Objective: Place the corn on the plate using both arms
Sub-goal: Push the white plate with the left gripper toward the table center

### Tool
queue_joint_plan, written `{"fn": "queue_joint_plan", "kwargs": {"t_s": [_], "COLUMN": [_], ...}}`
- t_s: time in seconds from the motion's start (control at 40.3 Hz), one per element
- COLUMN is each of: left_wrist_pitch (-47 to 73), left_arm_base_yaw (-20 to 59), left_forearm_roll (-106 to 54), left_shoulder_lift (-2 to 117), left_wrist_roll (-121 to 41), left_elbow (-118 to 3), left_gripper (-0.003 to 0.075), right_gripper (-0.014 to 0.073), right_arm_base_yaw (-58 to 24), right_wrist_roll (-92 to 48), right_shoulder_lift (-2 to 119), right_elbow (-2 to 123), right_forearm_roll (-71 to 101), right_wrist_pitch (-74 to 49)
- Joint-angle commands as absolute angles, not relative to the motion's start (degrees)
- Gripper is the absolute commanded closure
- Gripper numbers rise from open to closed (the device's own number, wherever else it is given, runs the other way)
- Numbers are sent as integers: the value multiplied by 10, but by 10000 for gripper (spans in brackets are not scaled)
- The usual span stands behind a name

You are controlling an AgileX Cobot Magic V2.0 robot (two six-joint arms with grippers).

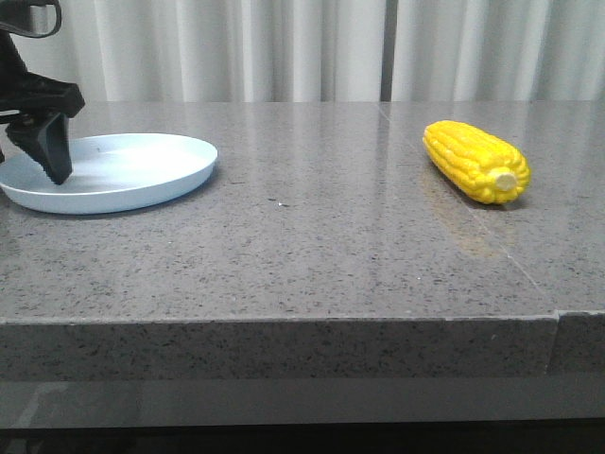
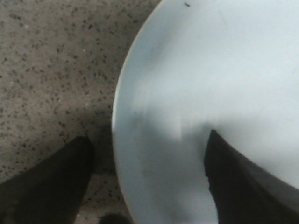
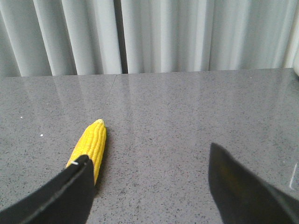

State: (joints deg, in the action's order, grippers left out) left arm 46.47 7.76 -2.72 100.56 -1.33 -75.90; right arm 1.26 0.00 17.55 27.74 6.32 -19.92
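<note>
The yellow corn (image 1: 475,161) lies on its side at the table's right, its pale stub end towards the front. The pale blue plate (image 1: 142,175) sits at the far left with nothing on it. My left gripper (image 1: 43,142) hangs low over the plate's left part. In the left wrist view it (image 2: 149,144) is open, one finger over the plate (image 2: 210,84) and the other over the table, astride the rim. My right gripper (image 3: 149,156) is open above bare table. The corn (image 3: 92,142) lies just past one fingertip, partly hidden by it. The right arm is out of the front view.
The grey speckled stone table (image 1: 312,246) has a front edge close to the camera and a seam (image 1: 558,317) near its right corner. White curtains (image 1: 284,47) hang behind the table's far edge.
</note>
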Motion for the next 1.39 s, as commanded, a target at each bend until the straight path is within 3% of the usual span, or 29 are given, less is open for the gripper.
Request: {"fn": "queue_joint_plan", "kwargs": {"t_s": [0.0, 0.174, 0.447, 0.795, 1.118, 1.217, 1.366], "left_wrist_pitch": [451, 449, 447, 432, 450, 453, 444], "left_arm_base_yaw": [82, 82, 91, 188, 179, 179, 178], "left_forearm_roll": [-35, -36, -112, -196, -196, -188, -169], "left_shoulder_lift": [987, 987, 970, 993, 1022, 1024, 1007], "left_wrist_roll": [-14, -14, -14, -11, -10, -10, -10], "left_elbow": [-773, -773, -793, -853, -853, -853, -859], "left_gripper": [387, 744, 741, 740, 736, 672, 484], "right_gripper": [52, 52, 52, 52, 52, 52, 52], "right_arm_base_yaw": [15, 15, 15, 15, 15, 15, 15], "right_wrist_roll": [-5, -5, -5, -5, -5, -5, -5], "right_shoulder_lift": [185, 185, 185, 185, 185, 185, 185], "right_elbow": [297, 297, 297, 297, 297, 297, 297], "right_forearm_roll": [64, 64, 64, 64, 64, 64, 64], "right_wrist_pitch": [-150, -150, -150, -150, -150, -150, -150]}}
